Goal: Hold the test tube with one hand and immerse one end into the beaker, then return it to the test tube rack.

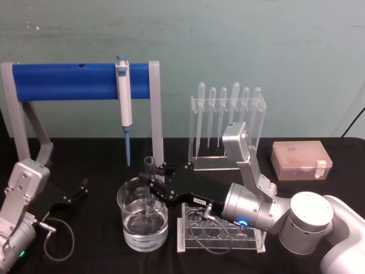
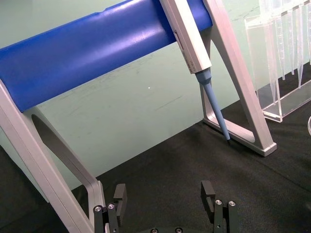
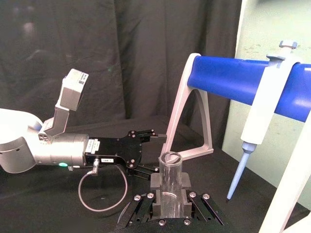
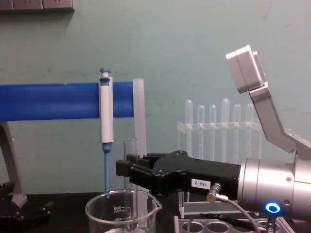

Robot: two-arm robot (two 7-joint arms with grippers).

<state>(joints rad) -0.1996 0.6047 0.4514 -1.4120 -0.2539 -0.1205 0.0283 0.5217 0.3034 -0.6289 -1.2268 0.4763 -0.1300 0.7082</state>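
We see right gripper (image 1: 151, 189) clamping smooth glass test tube (image 1: 149, 166) upright; round end submerged in wide beaker (image 1: 126, 201); left gripper (image 1: 75, 193) spread open, well apart at left.

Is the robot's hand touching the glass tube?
Touching. The right wrist view shows the right gripper with its jaws pressed against both sides of the tube, no gap. The left gripper sits parked, open.
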